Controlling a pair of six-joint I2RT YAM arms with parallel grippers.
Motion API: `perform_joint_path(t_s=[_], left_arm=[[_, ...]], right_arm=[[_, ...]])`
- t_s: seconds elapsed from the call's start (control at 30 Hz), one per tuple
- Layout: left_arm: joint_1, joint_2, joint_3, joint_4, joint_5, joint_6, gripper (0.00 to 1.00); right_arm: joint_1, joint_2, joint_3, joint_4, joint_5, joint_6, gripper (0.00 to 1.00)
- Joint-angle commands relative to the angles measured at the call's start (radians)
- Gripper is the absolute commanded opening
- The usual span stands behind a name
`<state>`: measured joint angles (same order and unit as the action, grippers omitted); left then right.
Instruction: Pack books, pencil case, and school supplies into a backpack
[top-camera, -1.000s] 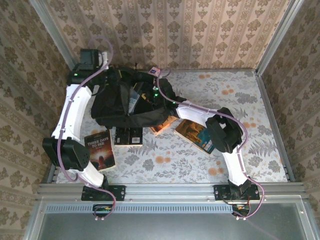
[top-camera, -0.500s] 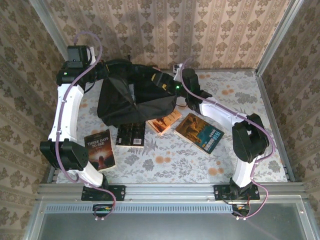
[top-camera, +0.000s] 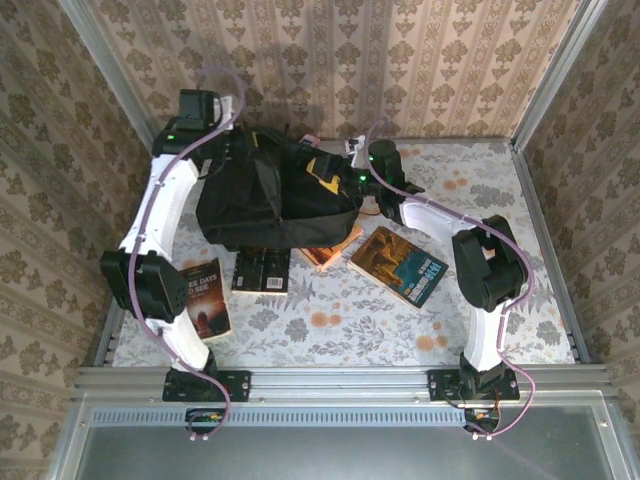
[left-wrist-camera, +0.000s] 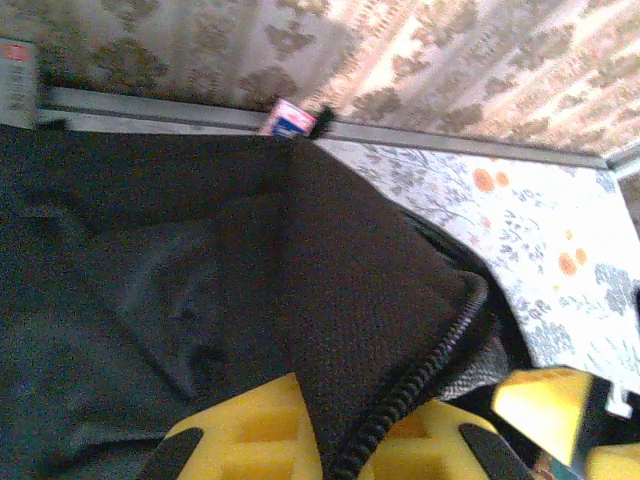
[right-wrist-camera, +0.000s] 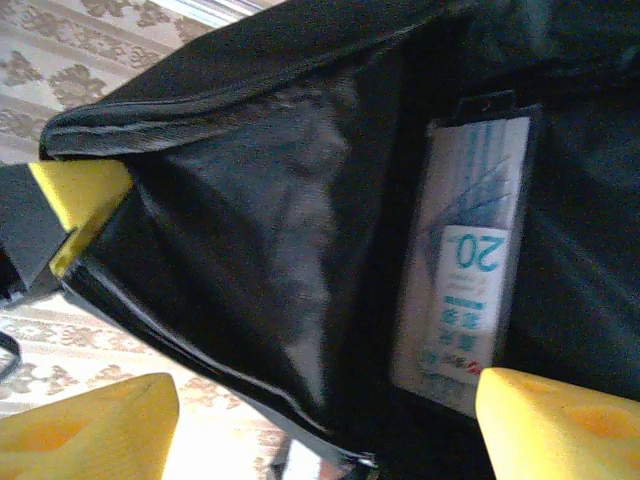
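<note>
Swung rightward, left gripper (left-wrist-camera: 330, 450) pinches the backpack (left-wrist-camera: 300, 280) rim.

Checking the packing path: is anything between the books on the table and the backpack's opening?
The right gripper, open, straddles the rim of the backpack at the mouth, so it sits in the way. The left gripper pinches the fabric. The orange book is partly covered by the backpack's edge.

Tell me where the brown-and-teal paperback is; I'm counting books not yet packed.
In the top view the brown-and-teal paperback lies flat on the table, right of centre, just right of the orange book at the backpack's near edge.
</note>
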<state>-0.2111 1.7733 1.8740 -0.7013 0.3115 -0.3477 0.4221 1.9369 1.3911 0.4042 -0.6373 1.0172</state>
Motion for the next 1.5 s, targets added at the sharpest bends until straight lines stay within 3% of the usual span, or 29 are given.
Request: perform_joint_path(t_s=[0.0, 0.13, 0.23, 0.3, 0.47, 0.57, 0.67, 0.93, 1.0, 1.1, 1.3, 1.47], left_arm=[[-0.016, 0.013, 0.025, 0.076, 0.001, -0.003, 0.00], [-0.008, 0.029, 0.061, 0.074, -0.048, 0.005, 0.00], [0.021, 0.045, 0.100, 0.059, -0.100, 0.023, 0.00], [0.048, 0.048, 0.112, 0.061, -0.103, 0.011, 0.00], [0.075, 0.022, 0.107, 0.086, -0.156, 0.014, 0.00], [0.069, 0.035, 0.116, 0.071, -0.129, 0.016, 0.00], [0.047, 0.061, 0.091, 0.060, -0.073, -0.001, 0.00], [-0.048, 0.097, -0.095, 0.143, 0.087, -0.085, 0.01], [-0.065, 0.094, -0.124, 0.164, 0.130, -0.114, 0.09], [-0.084, 0.086, -0.161, 0.172, 0.169, -0.138, 0.29], [-0.125, 0.008, -0.235, 0.132, 0.169, -0.121, 0.52], [-0.186, -0.117, -0.349, 0.107, 0.123, -0.086, 0.62]], right_arm=[[0.004, 0.043, 0.098, 0.183, -0.099, 0.133, 0.79], [0.003, 0.008, 0.138, 0.087, -0.056, 0.082, 0.78], [0.004, -0.058, 0.144, -0.120, -0.001, -0.064, 0.75], [0.003, -0.117, 0.124, -0.301, 0.084, -0.172, 0.75], [-0.015, -0.243, 0.004, -0.539, 0.316, -0.310, 0.74], [-0.031, -0.285, -0.057, -0.687, 0.478, -0.363, 0.77], [-0.087, -0.312, -0.169, -0.712, 0.545, -0.340, 0.78], [-0.269, -0.317, -0.413, -0.609, 0.554, -0.231, 0.79], [-0.279, -0.308, -0.431, -0.600, 0.561, -0.247, 0.79], [-0.287, -0.285, -0.438, -0.603, 0.573, -0.281, 0.80], [-0.319, -0.205, -0.425, -0.655, 0.585, -0.307, 0.81], [-0.327, -0.174, -0.412, -0.703, 0.584, -0.315, 0.82]])
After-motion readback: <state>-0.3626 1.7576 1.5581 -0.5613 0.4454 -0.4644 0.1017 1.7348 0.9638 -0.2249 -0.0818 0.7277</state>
